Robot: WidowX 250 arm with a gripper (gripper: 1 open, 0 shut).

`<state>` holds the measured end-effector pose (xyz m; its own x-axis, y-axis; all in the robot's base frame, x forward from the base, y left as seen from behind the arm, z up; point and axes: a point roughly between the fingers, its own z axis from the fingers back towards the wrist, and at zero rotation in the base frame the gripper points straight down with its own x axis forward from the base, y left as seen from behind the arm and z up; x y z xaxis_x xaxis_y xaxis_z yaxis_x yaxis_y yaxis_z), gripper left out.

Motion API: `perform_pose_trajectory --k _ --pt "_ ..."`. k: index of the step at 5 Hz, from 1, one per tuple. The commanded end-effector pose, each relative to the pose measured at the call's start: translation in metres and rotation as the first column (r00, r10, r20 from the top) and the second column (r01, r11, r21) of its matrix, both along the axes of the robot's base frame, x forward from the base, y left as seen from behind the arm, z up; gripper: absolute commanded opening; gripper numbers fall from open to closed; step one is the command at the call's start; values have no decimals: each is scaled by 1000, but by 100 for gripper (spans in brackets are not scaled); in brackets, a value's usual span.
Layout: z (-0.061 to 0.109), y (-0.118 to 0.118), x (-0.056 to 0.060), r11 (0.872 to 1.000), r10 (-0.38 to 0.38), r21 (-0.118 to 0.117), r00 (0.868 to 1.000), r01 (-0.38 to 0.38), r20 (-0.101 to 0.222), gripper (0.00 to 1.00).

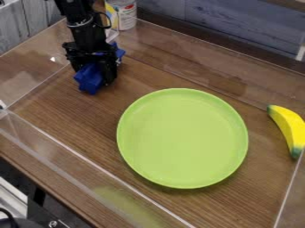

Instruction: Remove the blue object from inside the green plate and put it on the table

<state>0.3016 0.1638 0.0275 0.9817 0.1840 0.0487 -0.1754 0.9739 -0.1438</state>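
Note:
The blue object (87,82) is at the table's far left, well outside the green plate (183,136), and its lower end touches or nearly touches the wood. My black gripper (94,68) stands straight over it, shut on the blue object, with a finger on each side. The gripper body hides most of the block, so only its lower left end and a sliver on the upper right show. The plate lies flat in the middle with nothing in it. The brown wood table (71,125) shows bare between the block and the plate.
A yellow banana (287,130) lies at the right edge. A white bottle (123,13) stands behind the arm at the back. Clear acrylic walls (36,62) border the table on the left and front.

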Motion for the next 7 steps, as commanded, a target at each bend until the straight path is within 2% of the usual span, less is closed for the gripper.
perform_pose_trajectory --k 1,7 --pt "15 2 9 1000 -4 23 999 3 42 0" --pt "12 -6 10 1000 3 13 1000 -3 27 0"
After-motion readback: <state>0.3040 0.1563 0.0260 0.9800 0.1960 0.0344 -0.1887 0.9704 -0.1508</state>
